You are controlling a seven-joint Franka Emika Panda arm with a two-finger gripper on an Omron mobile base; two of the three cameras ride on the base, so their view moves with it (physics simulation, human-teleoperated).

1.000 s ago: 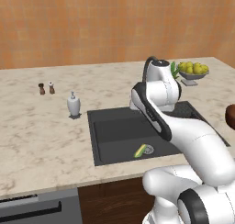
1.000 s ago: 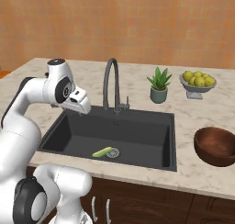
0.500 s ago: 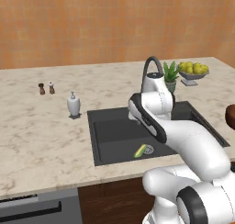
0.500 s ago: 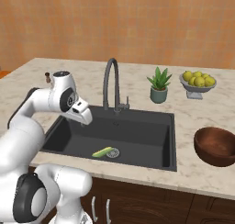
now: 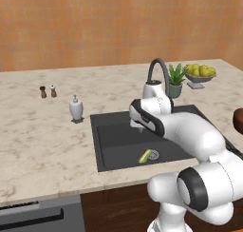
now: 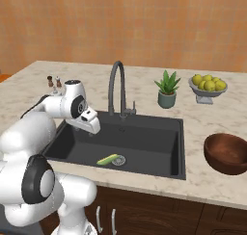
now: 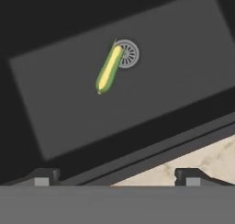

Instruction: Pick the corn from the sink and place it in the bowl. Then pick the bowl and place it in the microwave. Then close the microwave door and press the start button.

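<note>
A robot's gripper [image 7: 117, 175], jaws spread and empty, hangs above the sink [image 6: 159, 150] where the corn [image 7: 109, 70] lies touching the drain [image 7: 127, 53].

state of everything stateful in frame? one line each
corn: lying flat on the sink floor, one end at the drain, not held
sink: dry, faucet not running
bowl: upright on the counter right of the sink, empty
end effector: open, above the sink, holding nothing
fruit bowl: upright, holding yellow fruit
soap dispenser: upright on the counter
</note>
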